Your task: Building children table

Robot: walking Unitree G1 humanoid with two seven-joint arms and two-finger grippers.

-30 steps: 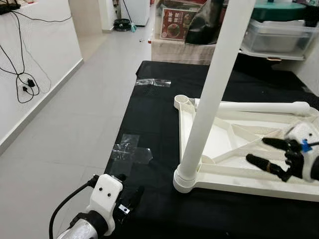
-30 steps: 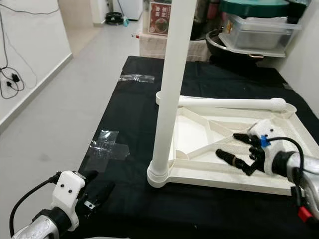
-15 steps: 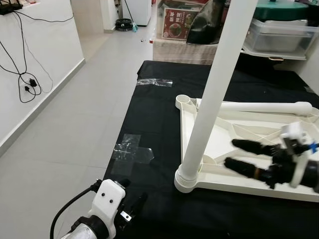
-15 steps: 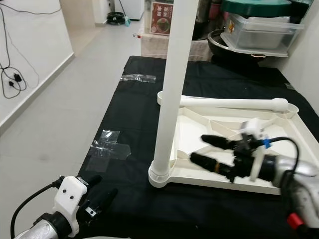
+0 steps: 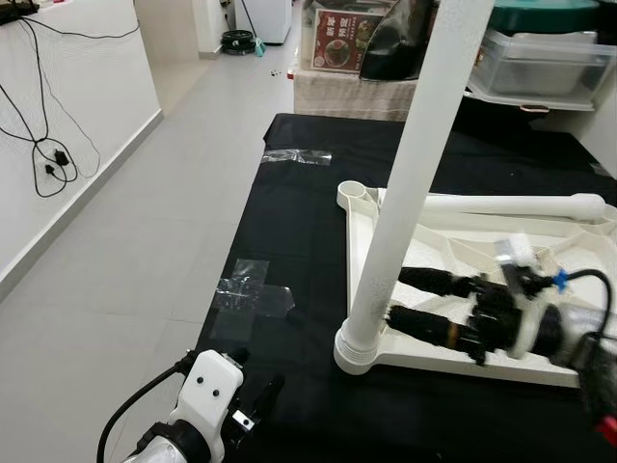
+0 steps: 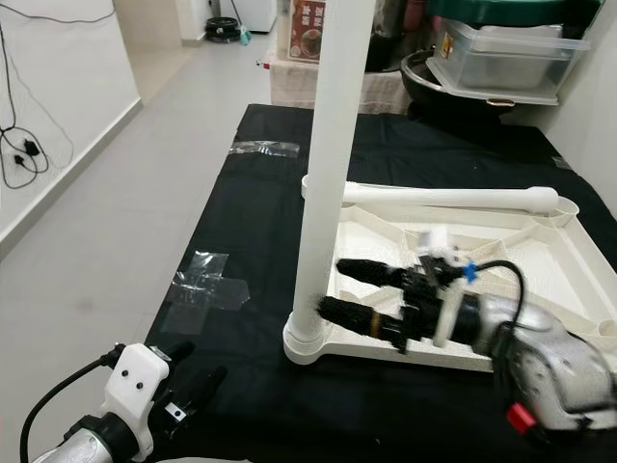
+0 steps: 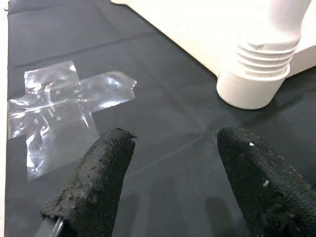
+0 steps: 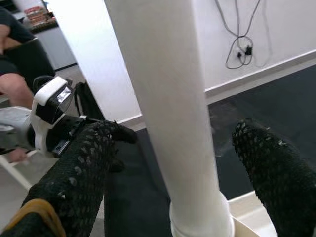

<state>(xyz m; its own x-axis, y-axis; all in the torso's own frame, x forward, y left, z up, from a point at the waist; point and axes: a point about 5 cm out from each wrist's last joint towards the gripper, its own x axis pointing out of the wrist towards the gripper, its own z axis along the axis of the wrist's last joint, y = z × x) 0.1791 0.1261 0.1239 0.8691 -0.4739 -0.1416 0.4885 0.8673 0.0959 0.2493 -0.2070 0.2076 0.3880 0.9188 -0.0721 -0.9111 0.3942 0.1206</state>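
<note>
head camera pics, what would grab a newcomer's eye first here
A tall white table leg stands upright in the near left corner socket of an upturned white tabletop on black cloth. The right gripper reaches in from the right, jaws open just short of the leg's lower part. The left gripper hovers low over the cloth by a taped patch.

table leg (image 5: 410,193): smooth white plastic | mat (image 5: 299,222): matt black cloth | tape (image 5: 253,289): glossy clear film
</note>
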